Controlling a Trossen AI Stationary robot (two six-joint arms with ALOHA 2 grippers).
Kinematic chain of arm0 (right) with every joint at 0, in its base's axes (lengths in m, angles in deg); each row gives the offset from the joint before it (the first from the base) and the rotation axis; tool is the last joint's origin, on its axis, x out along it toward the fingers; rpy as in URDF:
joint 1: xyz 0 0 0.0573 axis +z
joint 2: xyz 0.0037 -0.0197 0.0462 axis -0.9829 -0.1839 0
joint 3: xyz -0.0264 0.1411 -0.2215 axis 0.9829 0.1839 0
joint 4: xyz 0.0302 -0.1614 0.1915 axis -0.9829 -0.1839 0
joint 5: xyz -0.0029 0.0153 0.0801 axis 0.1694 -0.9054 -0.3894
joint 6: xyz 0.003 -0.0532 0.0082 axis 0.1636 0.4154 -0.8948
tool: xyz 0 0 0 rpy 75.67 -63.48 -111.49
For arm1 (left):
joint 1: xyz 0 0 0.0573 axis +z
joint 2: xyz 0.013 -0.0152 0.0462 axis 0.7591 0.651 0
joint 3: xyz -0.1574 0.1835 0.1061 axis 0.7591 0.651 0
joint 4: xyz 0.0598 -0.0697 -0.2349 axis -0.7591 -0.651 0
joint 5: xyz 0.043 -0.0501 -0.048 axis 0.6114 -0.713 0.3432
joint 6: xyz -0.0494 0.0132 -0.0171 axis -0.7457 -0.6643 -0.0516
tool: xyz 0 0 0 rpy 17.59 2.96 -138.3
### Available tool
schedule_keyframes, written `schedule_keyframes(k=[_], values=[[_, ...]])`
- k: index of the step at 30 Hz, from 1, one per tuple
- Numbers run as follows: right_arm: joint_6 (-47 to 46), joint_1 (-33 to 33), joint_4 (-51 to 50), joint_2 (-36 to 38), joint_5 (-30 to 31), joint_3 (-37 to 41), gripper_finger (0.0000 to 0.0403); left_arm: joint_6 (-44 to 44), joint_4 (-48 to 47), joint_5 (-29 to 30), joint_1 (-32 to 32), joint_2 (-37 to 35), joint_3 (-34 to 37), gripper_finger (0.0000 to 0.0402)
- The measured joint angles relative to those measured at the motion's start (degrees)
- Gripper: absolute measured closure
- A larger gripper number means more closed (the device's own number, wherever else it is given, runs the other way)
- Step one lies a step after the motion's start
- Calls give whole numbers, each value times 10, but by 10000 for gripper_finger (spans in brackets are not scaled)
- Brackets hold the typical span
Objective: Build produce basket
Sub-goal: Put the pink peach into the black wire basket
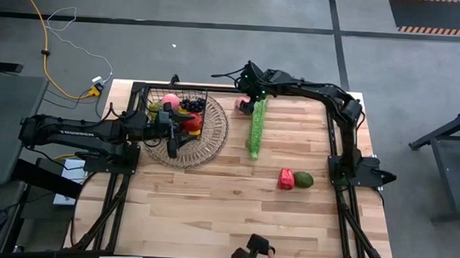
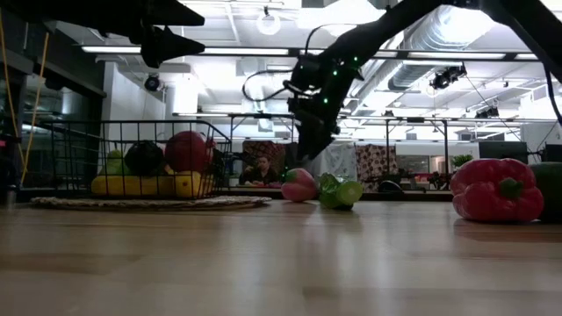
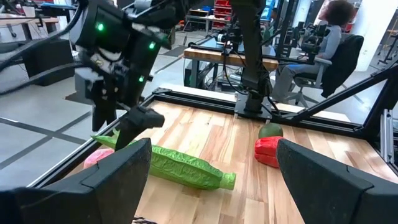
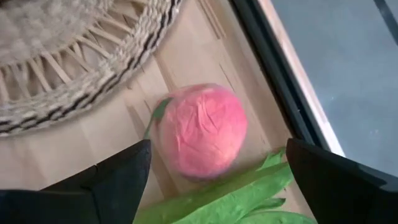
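Right tool [image 4: 214, 163] hung just above the pink peach [image 4: 202, 130] at the desk's far edge, fingers spread apart, the green stalk [image 1: 256, 129] beside it. Left tool [image 1: 170, 126] hovered open over the basket [image 2: 140, 158], which sat on the wicker tray [image 1: 214, 140].

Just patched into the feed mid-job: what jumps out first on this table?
The right gripper hangs open just above a pink peach at the table's far edge, beside the long green stalk. The black wire basket, already part-filled, sits on a round wicker tray, with the left gripper over it.
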Motion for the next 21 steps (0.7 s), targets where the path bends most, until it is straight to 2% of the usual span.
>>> schedule_keyframes(k=[6, 21], values=[[13, -1, 25, -34, -25, 0, 40, 0, 0, 0, 0, 0, 0, 67], [37, -2, 46, -99, -28, 0, 41, 13, 0, 0, 0, 0, 0, 67]])
